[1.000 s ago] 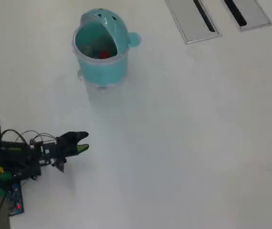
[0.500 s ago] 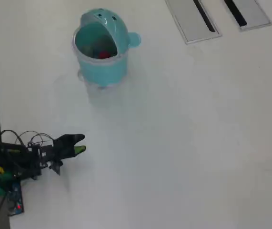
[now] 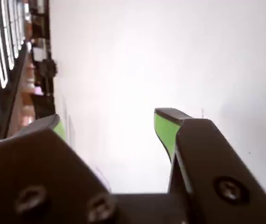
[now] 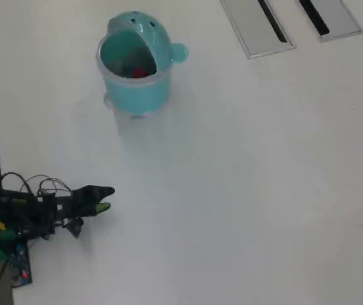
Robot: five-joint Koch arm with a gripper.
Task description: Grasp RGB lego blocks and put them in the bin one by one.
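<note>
Arm lies low, folded at the table's [image 4: 245, 190] left edge, gripper [image 4: 105, 199] spread and empty; bin [image 4: 135, 95] contents indistinct.

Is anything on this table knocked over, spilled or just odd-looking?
Nothing stands out. The teal bin stands upright with its lid flipped open and a red block inside. The gripper is open and empty over bare table. The two grey panels lie flat at the far edge.
</note>
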